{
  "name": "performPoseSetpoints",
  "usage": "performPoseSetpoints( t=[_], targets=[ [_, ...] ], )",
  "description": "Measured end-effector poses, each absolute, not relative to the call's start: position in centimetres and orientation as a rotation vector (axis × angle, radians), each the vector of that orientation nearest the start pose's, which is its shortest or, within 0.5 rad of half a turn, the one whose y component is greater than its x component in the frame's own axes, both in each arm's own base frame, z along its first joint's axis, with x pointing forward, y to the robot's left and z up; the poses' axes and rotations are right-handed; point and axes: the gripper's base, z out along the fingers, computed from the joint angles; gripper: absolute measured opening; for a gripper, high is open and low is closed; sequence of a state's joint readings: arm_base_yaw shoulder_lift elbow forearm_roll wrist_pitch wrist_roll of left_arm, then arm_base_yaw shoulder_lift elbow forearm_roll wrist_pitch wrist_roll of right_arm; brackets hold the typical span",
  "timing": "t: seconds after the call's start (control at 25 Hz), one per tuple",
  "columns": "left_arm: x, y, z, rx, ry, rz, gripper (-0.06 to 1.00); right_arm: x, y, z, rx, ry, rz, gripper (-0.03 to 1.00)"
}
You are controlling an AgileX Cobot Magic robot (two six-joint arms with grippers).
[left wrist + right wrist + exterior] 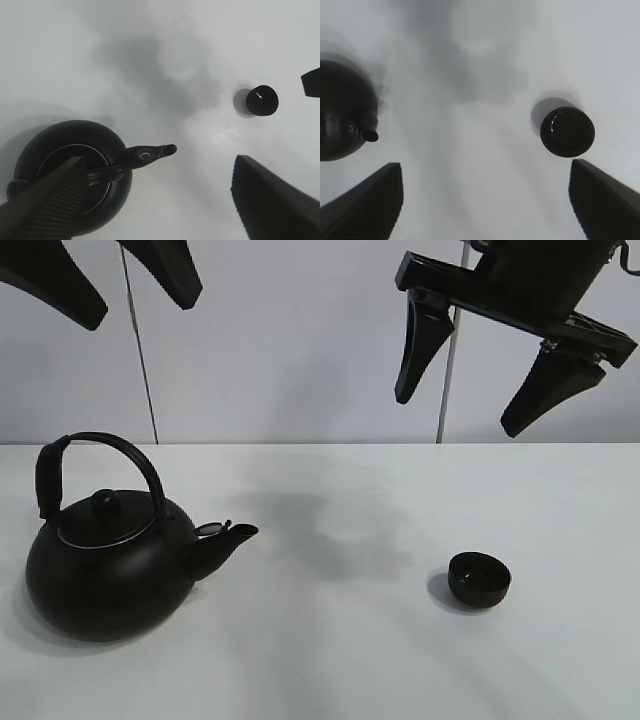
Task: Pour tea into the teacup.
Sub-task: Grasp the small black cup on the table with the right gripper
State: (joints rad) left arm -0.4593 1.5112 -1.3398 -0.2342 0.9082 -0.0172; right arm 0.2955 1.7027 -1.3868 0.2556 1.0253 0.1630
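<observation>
Black kettle: a big round black kettle (pixel 110 570) with an arched handle (pixel 100 439) stands upright on the left of the white surface (pixel 330 660). Its spout (pixel 225 540) is turned to the right.
Teacup: the small black bowl-shaped teacup (pixel 479 578), without handle, stands upright on the right of the surface, well apart from the spout. I cannot tell if anything is inside.
Left claw: the left claw (pixel 140 308) hangs high above the kettle, fingers apart, holding nothing.
Right claw: the right claw (pixel 458 412) hangs high above the teacup's side, fingers wide apart, holding nothing.
Stage: in my judgement the pouring is not begun, and the kettle is not yet gripped.
Risk at the grip: the handle is thin and curved. If the claw closes away from its top, the heavy body may swing or slide in the fingers.
Risk at the pour: the teacup's mouth is small and the spout is far from it. A quick tilt, or a spout not brought just above it, would send tea onto the surface.
Risk for the teacup: it looks light, so a touch from a finger or the kettle may push it over.
Risk for the lid: a steep tilt may drop the lid (pixel 105 508).
</observation>
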Motion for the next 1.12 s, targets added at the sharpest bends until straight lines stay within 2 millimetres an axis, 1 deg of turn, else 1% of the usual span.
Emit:
performPoseSetpoints(
  t=[0.08, 0.2, 0.36, 0.44, 0.56, 0.68, 0.76, 0.92, 1.0, 1.12],
  targets=[
    [28.2, -15.8, 33.4, 0.455, 2.555, -0.47, 0.57, 33.2, 12.1, 27.8, -0.108, 2.855, 0.422, 0.62],
    [28.2, -15.8, 33.4, 0.455, 2.555, -0.47, 0.57, 33.0, 11.9, 27.7, -0.258, 2.866, 0.367, 0.62],
    [28.2, -15.8, 33.4, 0.455, 2.555, -0.47, 0.57, 32.7, 11.1, 27.4, -0.463, 2.89, 0.217, 0.62],
    [28.2, -15.8, 33.4, 0.455, 2.555, -0.47, 0.57, 32.7, 10.6, 27.3, -0.517, 2.895, 0.131, 0.62],
    [28.2, -15.8, 33.4, 0.455, 2.555, -0.47, 0.57, 32.7, 10.0, 26.5, -0.542, 2.883, 0.034, 0.62],
    [28.2, -15.8, 33.4, 0.455, 2.555, -0.47, 0.57, 32.5, 9.7, 24.5, -0.537, 2.866, 0.008, 0.62],
    [28.2, -15.8, 33.4, 0.455, 2.555, -0.47, 0.57, 32.0, 9.5, 22.9, -0.525, 2.875, 0.001, 0.62],
    [28.2, -15.8, 33.4, 0.456, 2.554, -0.47, 0.57, 31.2, 9.3, 20.5, -0.519, 2.859, 0.009, 0.62],
    [28.2, -15.8, 33.4, 0.456, 2.554, -0.47, 0.57, 31.1, 9.3, 19.9, -0.516, 2.837, 0.014, 0.62],
    [28.2, -15.8, 33.4, 0.456, 2.554, -0.47, 0.57, 31.3, 9.3, 19.6, -0.509, 2.801, 0.021, 0.62]
  ],
)
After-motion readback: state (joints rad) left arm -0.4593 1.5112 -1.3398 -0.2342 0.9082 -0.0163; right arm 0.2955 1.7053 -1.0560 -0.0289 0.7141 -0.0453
